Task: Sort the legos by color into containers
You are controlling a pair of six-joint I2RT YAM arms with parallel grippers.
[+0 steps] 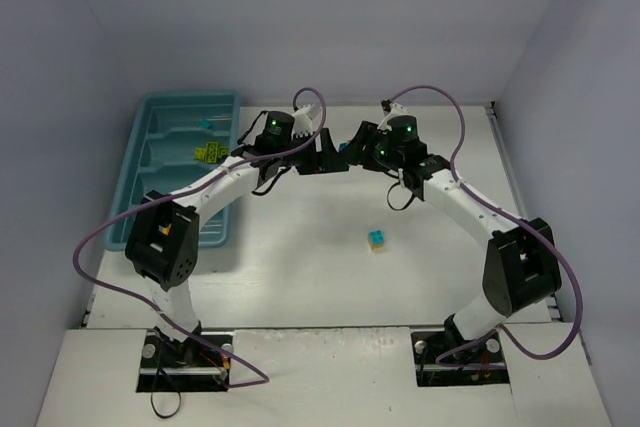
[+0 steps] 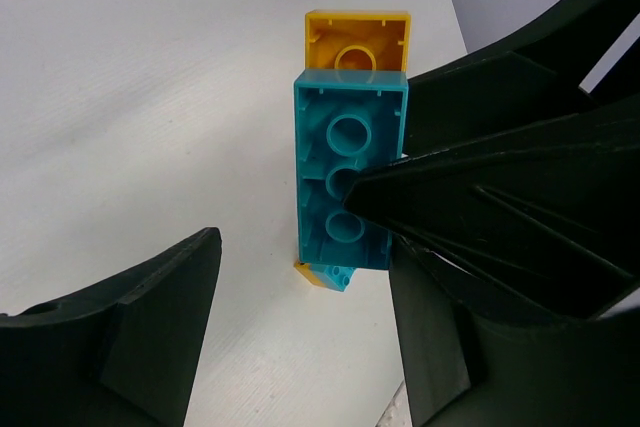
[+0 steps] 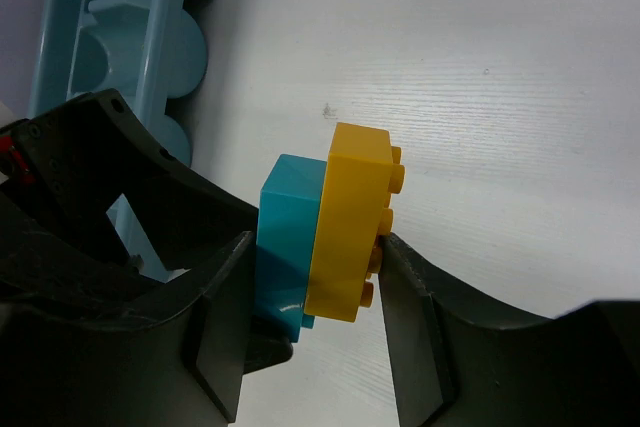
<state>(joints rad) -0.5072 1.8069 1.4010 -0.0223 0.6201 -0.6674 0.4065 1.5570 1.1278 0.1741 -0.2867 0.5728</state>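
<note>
Now pinching two stuck-together legos between the black right fingers (image 3: 215,347), closed part way and snug on both sides: the hollow underside of a boxy cyan plastic brick (image 3: 290,247) against one finger, the little round bumps of a boxy yellow plastic brick (image 3: 350,217) against the other. Holding the pair up off the flat white surface (image 3: 500,67), near the middle, well apart from the long teal-blue plastic tray (image 1: 150,162) with its raised walls. Most likely up there to be pulled apart, so as to drop each colour in its own slot.

Hovering on the other side with the black left fingers (image 2: 150,337), spread wide around the near end of the cyan brick. Shows a clear gap on one side, so not gripping anything yet. Cannot tell about a touch on the other side. Looks like needing a squeeze on the cyan brick alone, then a steady tug.

Hard, shiny plastic all round, with round tubes inside the hollow underside of the cyan brick, plus straight edges and sharp corners. Could slip if squeezed on a corner.

Over in the tray, can spot a lime green lego (image 1: 210,154) and a small cyan one (image 1: 207,124) near it; cannot tell which slots. Down on the surface, nearer the arm bases, can spot one more small cyan-and-yellow lego (image 1: 376,239) to sort.
</note>
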